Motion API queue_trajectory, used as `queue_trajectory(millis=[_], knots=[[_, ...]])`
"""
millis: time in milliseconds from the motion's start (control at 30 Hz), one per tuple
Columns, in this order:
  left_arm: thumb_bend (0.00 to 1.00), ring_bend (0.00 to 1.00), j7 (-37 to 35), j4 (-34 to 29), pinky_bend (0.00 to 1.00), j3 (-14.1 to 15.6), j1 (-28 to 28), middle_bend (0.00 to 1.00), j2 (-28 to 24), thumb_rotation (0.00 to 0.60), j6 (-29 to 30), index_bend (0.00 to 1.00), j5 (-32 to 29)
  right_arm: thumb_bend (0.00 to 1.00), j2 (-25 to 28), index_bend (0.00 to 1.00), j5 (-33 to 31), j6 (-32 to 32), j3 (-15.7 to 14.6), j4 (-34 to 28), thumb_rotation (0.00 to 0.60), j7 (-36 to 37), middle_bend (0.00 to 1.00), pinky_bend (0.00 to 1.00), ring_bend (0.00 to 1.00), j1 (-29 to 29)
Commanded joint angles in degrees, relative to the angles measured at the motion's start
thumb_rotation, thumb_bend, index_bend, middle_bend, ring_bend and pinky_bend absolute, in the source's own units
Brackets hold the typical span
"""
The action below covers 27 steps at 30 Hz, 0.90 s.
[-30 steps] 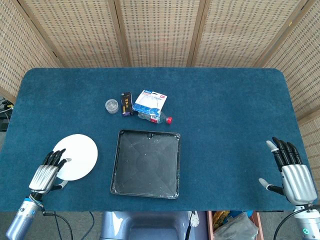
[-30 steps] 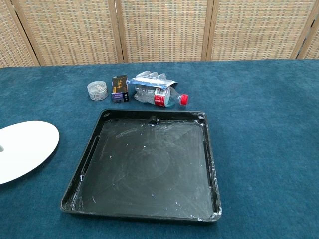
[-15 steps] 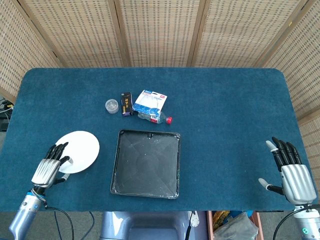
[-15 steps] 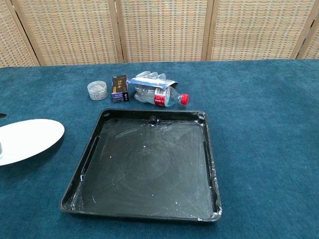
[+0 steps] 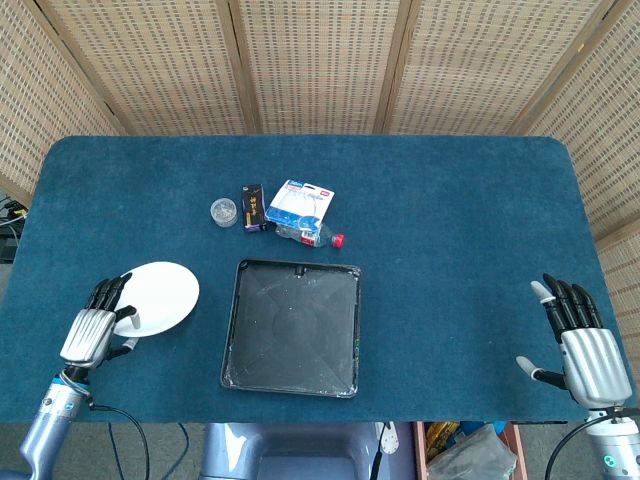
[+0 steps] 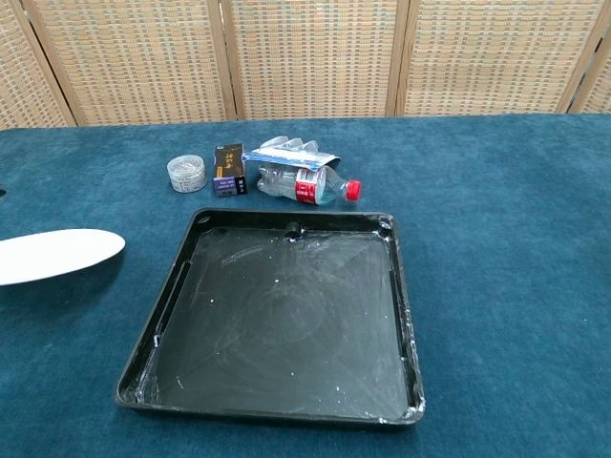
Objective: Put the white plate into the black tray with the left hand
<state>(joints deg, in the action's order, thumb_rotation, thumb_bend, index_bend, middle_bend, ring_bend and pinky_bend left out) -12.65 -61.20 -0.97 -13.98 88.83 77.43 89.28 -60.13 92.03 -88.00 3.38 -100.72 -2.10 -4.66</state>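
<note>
My left hand [image 5: 93,327] grips the near left edge of the white plate [image 5: 160,294] and holds it off the table, left of the black tray [image 5: 291,326]. In the chest view the white plate [image 6: 59,255] shows nearly edge-on at the left border, above the cloth, and the left hand is out of frame. The black tray [image 6: 284,313] lies empty on the blue tablecloth at the near centre. At the table's near right corner my right hand [image 5: 582,344] hangs open, fingers apart, holding nothing.
Behind the tray lie a small round jar [image 5: 224,212], a dark box [image 5: 253,207], a blue-and-white packet [image 5: 301,203] and a plastic bottle with a red cap [image 5: 312,236]. A wicker screen [image 5: 320,60] stands behind the table.
The left hand has lifted the plate off the table and carried it slightly up and toward the tray; it looks flatter in the chest view. The right hand has not moved.
</note>
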Motion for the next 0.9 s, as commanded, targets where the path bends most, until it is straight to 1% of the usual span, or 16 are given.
queue_trajectory(millis=[33, 133, 200, 300, 367, 467, 567, 633, 800, 900], knots=[[0.44, 0.00, -1.35, 0.13, 0.00, -1.75, -0.70, 0.00, -0.18, 0.600, 1.58, 0.71, -0.30, 0.00, -0.03, 0.00, -0.03, 0.06, -0.02, 0.04, 0.600, -0.06, 0.00, 0.00, 0.00, -0.01], [0.44, 0.00, -2.64, -1.42, 0.00, -3.67, -1.65, 0.00, -1.10, 0.600, 3.33, 0.73, -0.28, 0.00, -0.11, 0.00, -0.05, 0.16, -0.04, 0.02, 0.600, -0.21, 0.00, 0.00, 0.00, -0.06], [0.44, 0.00, -2.77, -3.74, 0.00, -5.30, -2.63, 0.00, -2.46, 0.600, 5.05, 0.73, 0.18, 0.00, -0.15, 0.00, -0.07, 0.16, -0.03, -0.01, 0.600, -0.30, 0.00, 0.00, 0.00, -0.07], [0.44, 0.00, -1.75, -7.65, 0.00, -6.87, -3.86, 0.00, -4.53, 0.600, 6.55, 0.73, 0.94, 0.00, -0.17, 0.00, -0.11, 0.12, -0.01, -0.08, 0.600, -0.43, 0.00, 0.00, 0.00, -0.05], [0.44, 0.00, -0.89, -9.73, 0.00, -7.44, -4.54, 0.00, -5.52, 0.600, 7.12, 0.74, 1.58, 0.00, -0.19, 0.00, -0.13, 0.10, -0.01, -0.09, 0.600, -0.49, 0.00, 0.00, 0.00, -0.04], [0.44, 0.00, 1.68, -13.49, 0.00, -7.81, -6.31, 0.00, -6.94, 0.600, 7.77, 0.74, 4.17, 0.00, -0.26, 0.00, -0.22, 0.13, 0.03, -0.12, 0.600, -0.71, 0.00, 0.00, 0.00, -0.06], [0.44, 0.00, 3.65, -16.74, 0.00, -6.71, -8.32, 0.00, -7.43, 0.600, 7.41, 0.75, 7.94, 0.00, -0.39, 0.00, -0.29, 0.28, 0.02, -0.17, 0.600, -1.03, 0.00, 0.00, 0.00, -0.12], [0.44, 0.00, 3.87, -17.66, 0.00, -5.30, -10.03, 0.00, -6.99, 0.600, 6.97, 0.75, 11.66, 0.00, -0.46, 0.00, -0.37, 0.36, 0.03, -0.25, 0.600, -1.28, 0.00, 0.00, 0.00, -0.15], [0.44, 0.00, 5.51, -16.75, 0.00, -1.97, -14.70, 0.00, -4.49, 0.600, 4.26, 0.75, 19.32, 0.00, -0.75, 0.00, -0.51, 0.58, 0.00, -0.31, 0.600, -2.07, 0.00, 0.00, 0.00, -0.22], [0.44, 0.00, 6.48, -15.96, 0.00, -0.47, -16.89, 0.00, -2.99, 0.600, 1.79, 0.75, 21.33, 0.00, -0.85, 0.00, -0.75, 0.68, 0.09, -0.25, 0.600, -2.23, 0.00, 0.00, 0.00, -0.27]])
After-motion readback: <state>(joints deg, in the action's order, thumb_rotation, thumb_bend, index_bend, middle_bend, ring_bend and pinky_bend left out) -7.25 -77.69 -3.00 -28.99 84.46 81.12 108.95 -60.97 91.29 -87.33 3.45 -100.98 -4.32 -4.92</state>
